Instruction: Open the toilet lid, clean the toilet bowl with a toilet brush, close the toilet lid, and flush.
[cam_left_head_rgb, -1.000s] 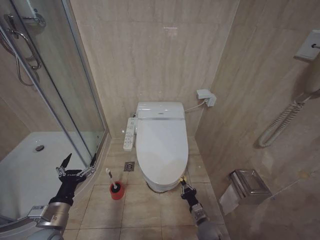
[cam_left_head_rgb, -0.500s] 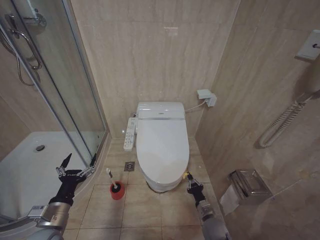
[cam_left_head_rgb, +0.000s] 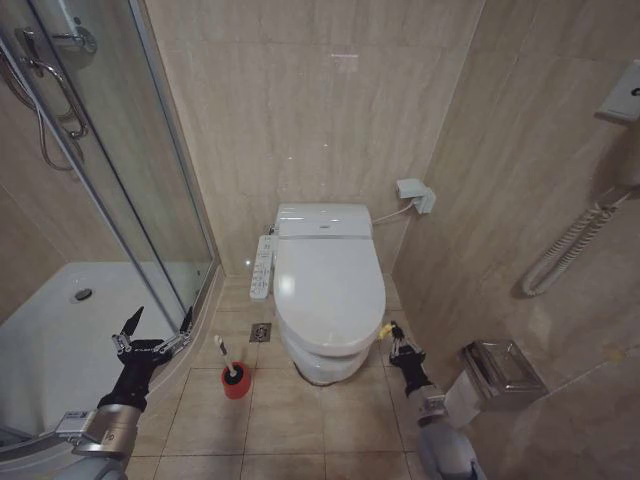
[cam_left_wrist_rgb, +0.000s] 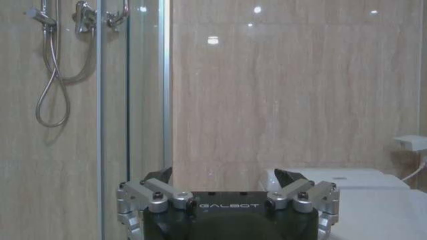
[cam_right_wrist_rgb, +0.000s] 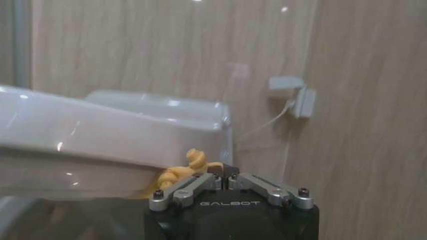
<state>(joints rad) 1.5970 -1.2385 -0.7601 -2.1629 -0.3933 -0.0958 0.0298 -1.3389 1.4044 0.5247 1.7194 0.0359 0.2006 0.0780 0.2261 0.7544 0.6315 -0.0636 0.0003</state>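
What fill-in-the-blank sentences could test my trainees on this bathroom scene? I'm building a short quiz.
1. The right gripper is shut on a ____ tie beside the toilet lid.
2. The toilet brush stands in a ____ cup holder.
3. The left gripper hangs open in front of the ____ tray.

Missing words: yellow; red; shower

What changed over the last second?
The right gripper, shut on the yellow tie, moved from the toilet's front to its right side and lifted the toilet lid slightly off the front. The left gripper stayed open and parked by the shower door; the toilet brush stayed in its red holder.
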